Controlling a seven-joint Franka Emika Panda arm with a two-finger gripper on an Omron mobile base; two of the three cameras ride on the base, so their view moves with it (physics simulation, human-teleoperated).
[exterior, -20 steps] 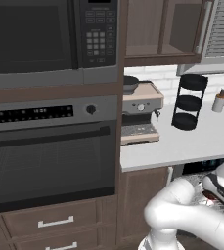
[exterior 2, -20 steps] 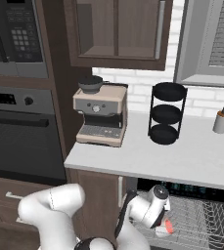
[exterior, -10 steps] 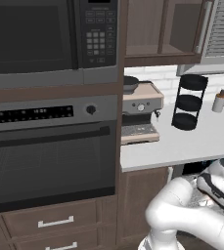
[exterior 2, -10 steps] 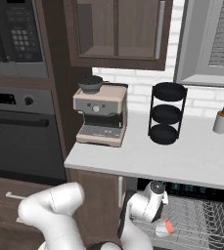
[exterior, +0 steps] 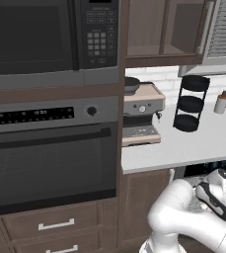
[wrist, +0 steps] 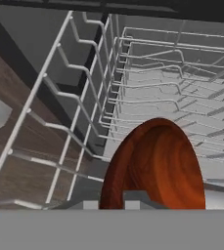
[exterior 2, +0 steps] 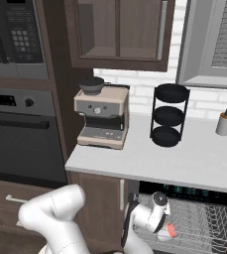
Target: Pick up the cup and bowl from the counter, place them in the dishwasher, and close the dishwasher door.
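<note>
My jaws were nearly closed on the rim of the bowl (wrist: 155, 166), which stood on edge just ahead of them, its hollow facing me. The dishwasher rack (wrist: 147, 83) lay directly beyond and below it. I counted one bowl, one rack; I saw no cup on the table (exterior 2: 184, 161).

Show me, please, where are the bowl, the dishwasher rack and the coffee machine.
bowl (wrist: 155, 166): hand view, its reddish-brown inside.
dishwasher rack (wrist: 147, 88): hand view, grey wires at its middle.
coffee machine (exterior 2: 102, 116): right base view, its front panel.
</note>
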